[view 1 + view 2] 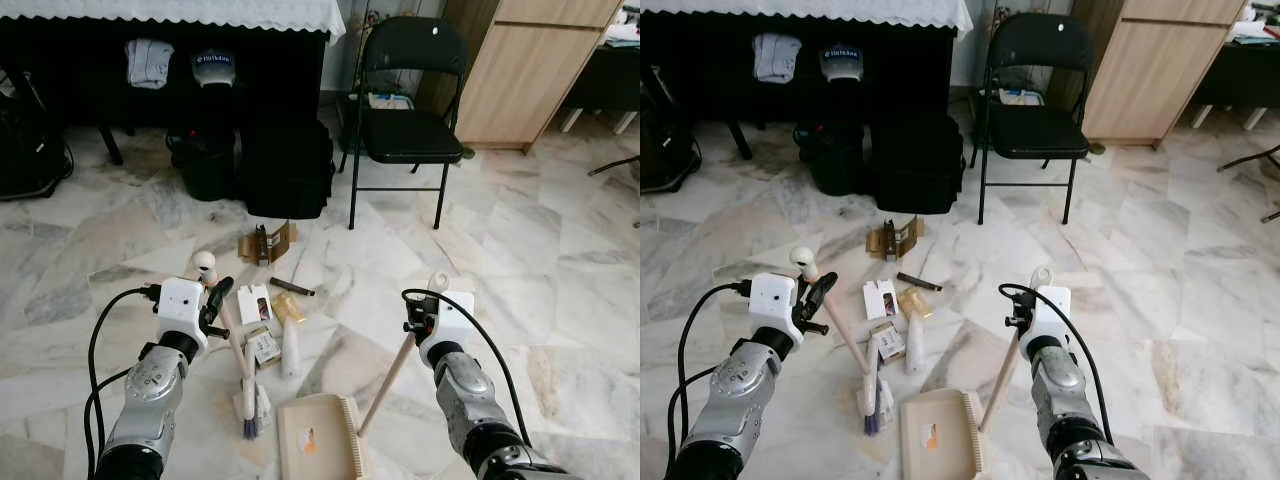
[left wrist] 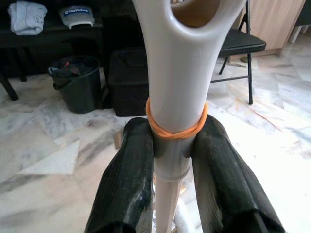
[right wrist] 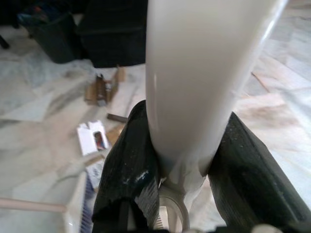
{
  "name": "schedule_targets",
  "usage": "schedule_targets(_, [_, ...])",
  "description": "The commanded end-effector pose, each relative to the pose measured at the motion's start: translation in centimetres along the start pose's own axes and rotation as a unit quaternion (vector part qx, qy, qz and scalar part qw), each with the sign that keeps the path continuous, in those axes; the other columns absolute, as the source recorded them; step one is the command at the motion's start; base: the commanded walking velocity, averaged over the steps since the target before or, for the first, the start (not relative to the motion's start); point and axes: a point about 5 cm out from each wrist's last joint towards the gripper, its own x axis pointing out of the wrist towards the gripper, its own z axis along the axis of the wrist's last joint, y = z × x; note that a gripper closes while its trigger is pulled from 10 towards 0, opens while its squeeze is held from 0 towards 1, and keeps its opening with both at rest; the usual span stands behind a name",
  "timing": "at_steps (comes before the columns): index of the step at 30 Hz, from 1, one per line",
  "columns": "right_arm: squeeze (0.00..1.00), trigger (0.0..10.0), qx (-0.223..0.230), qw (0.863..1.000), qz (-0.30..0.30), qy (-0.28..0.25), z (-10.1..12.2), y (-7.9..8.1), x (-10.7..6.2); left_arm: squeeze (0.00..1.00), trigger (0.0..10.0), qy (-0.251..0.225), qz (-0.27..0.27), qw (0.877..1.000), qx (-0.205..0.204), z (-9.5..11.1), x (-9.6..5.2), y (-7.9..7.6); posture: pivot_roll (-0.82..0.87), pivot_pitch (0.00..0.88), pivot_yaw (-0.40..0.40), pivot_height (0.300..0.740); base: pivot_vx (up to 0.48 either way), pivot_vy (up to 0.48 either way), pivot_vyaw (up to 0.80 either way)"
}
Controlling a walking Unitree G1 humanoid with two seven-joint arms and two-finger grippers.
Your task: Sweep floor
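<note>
Marble floor (image 1: 560, 260) is lying ahead of me with the litter not yet gathered, so I am judging the sweep barely begun. I am gripping the broom (image 1: 232, 345) handle with my left gripper (image 1: 214, 302), fingers (image 2: 127, 174) pinched tight around it just below an orange rubber band (image 2: 175, 127), its bristle head resting on the tiles beside the dustpan (image 1: 318, 437). My right gripper (image 1: 418, 318) is clamping the dustpan's long handle (image 1: 388, 382) near its top, the pan sitting flat on the floor between my arms. Nothing seems to be lying in the pan except what looks like a small label. Waiting ahead of it are a white bottle (image 1: 291, 350), small cartons (image 1: 254, 303), a dark stick (image 1: 291, 287) and a torn brown cardboard piece (image 1: 265, 243). Beyond the litter, a black folding chair (image 1: 405, 120), a black bag (image 1: 288, 165) and a dark bin (image 1: 204, 165) under the clothed table (image 1: 170, 20) are crowding the far side, likely limiting my reach there.
</note>
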Motion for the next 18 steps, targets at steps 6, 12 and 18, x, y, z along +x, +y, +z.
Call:
schedule_targets(6, [0.0, 10.0, -0.015, 0.998, -0.003, -0.057, 1.9, 0.2, 0.4, 0.0, 10.0, 0.0, -0.002, 1.0, 0.001, 0.0, -0.3, 0.0, 0.11, 0.101, -0.082, 0.74, 0.0, 0.0, 0.0])
schedule_targets(12, [0.0, 10.0, -0.02, 0.998, 0.001, -0.056, 1.5, 0.8, 0.3, 0.0, 10.0, 0.0, 0.0, 1.0, 0.0, 0.0, -0.4, 0.0, 0.12, 0.101, -0.082, 0.74, 0.0, 0.0, 0.0])
schedule_targets(18, [0.0, 10.0, -0.068, 0.994, -0.007, -0.09, 2.0, 1.2, 0.1, 0.0, 10.0, -0.008, 0.012, 1.0, 0.0, 0.2, -0.4, 0.2, 0.11, 0.099, -0.081, 0.74, 0.0, 0.0, 0.0])
